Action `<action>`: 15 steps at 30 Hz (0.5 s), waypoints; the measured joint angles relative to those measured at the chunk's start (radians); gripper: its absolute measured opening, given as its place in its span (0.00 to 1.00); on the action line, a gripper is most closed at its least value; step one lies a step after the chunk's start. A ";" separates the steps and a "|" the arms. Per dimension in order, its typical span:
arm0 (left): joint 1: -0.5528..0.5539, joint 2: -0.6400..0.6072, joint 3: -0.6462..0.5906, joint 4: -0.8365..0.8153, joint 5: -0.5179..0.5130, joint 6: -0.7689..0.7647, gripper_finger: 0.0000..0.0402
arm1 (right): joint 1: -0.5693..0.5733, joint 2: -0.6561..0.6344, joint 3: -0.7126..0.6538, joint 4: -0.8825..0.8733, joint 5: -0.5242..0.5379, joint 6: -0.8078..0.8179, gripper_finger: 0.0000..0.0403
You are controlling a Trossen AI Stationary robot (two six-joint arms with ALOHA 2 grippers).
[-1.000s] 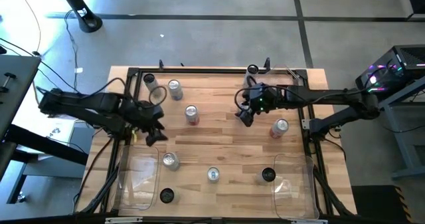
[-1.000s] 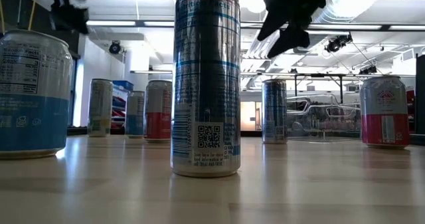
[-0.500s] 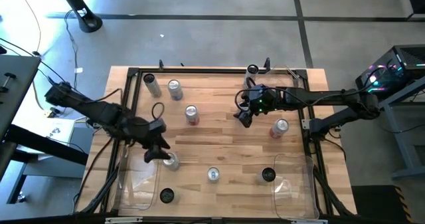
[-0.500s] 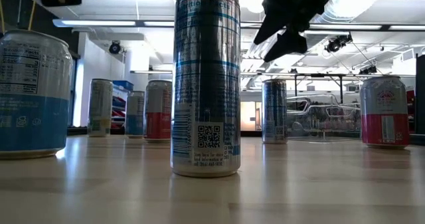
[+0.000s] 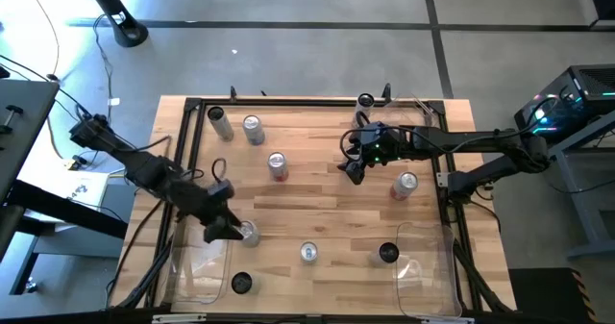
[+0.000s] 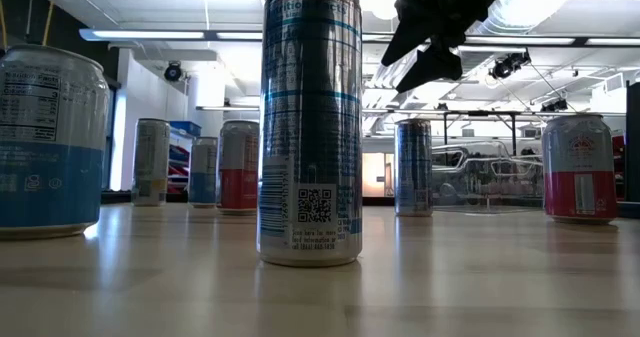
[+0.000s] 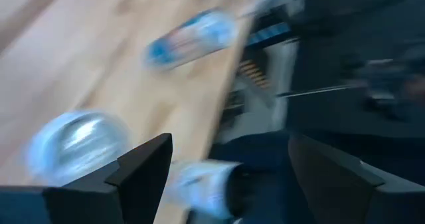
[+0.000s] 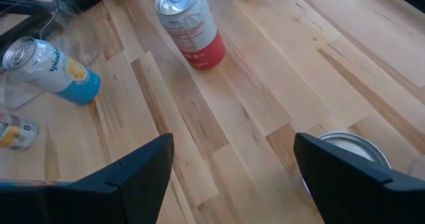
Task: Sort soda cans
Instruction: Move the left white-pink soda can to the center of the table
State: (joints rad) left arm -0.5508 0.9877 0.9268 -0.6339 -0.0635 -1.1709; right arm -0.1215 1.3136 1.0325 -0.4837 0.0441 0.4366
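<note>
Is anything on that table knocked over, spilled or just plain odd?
Nothing stands out: the metal soda cans visible in the low view all stand upright on the wooden table, and no spill shows.

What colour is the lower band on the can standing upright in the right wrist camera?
Red, under a silver upper half, on the upright can; the right wrist view shows it best.
</note>
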 joint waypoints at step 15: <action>-0.010 0.056 0.000 -0.170 -0.005 -0.028 0.74 | 0.000 0.014 0.000 0.045 0.000 0.000 0.76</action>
State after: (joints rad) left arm -0.5610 1.0433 0.9272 -0.8037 -0.0687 -1.1991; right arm -0.1215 1.3276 1.0325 -0.4386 0.0441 0.4366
